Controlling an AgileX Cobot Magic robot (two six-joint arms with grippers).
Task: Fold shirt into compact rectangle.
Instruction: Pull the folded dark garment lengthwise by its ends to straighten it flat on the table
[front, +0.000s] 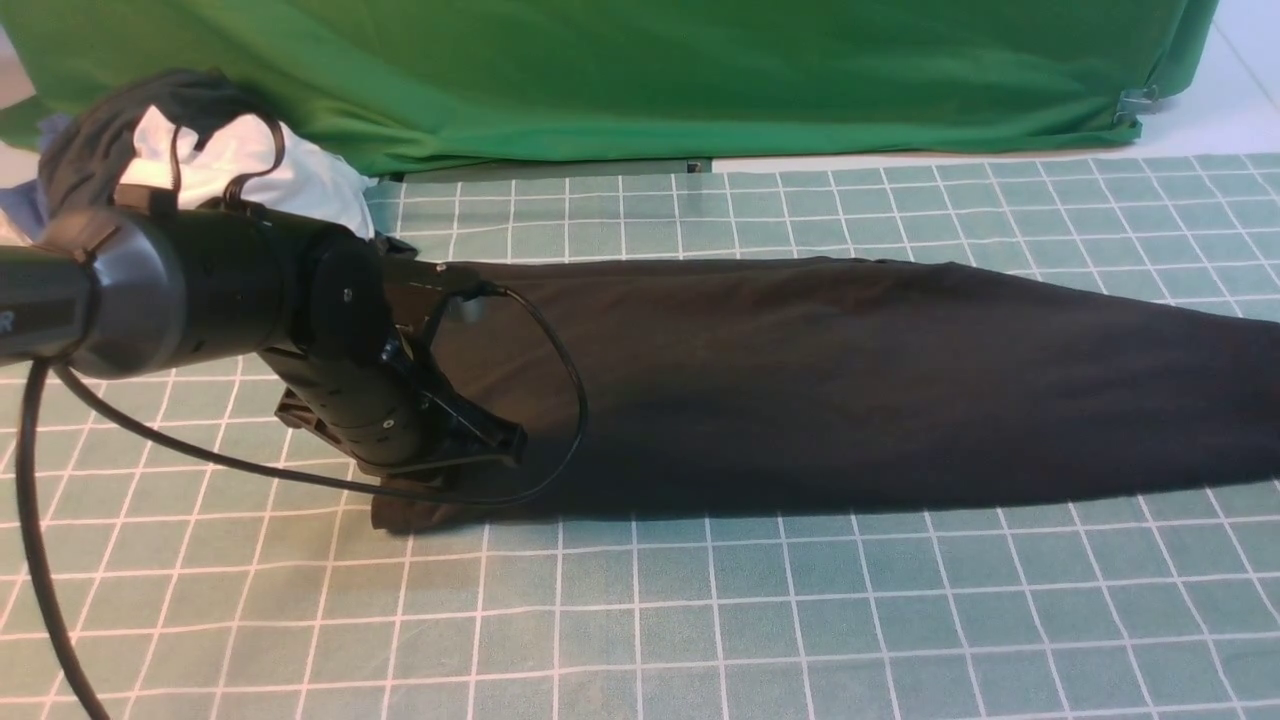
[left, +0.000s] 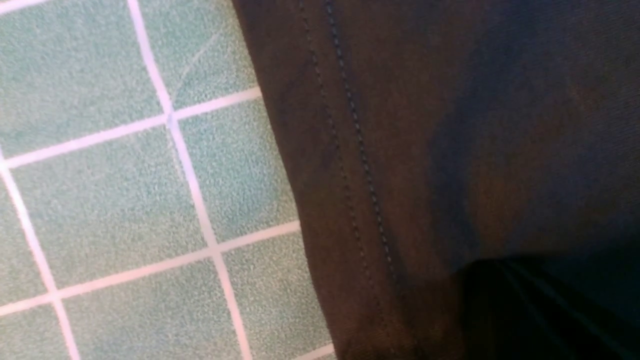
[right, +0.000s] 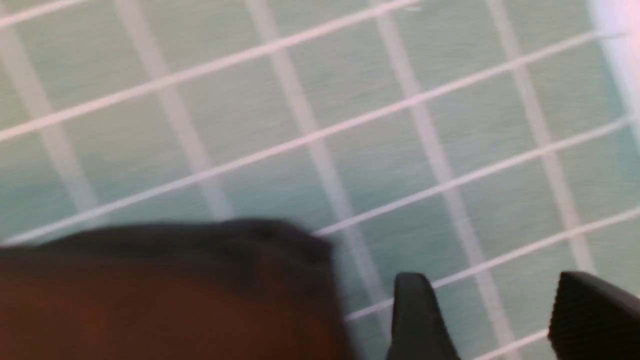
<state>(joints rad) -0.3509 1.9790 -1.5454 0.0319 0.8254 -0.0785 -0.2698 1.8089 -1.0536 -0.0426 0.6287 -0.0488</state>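
The black T-shirt (front: 850, 380) lies as a long folded band on a green gridded mat (front: 700, 620). It stretches away from the left claw (front: 485, 438), which sits over its end; whether that claw grips cannot be told. The right claw (right: 500, 320) is part open and empty, just beside the T-shirt's edge.

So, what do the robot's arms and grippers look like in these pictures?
The left arm is glossy black: a thick round tube ending in a rounded joint, with thin black cables looping around its black left gripper. The right gripper shows two matt black fingers with rounded tips.
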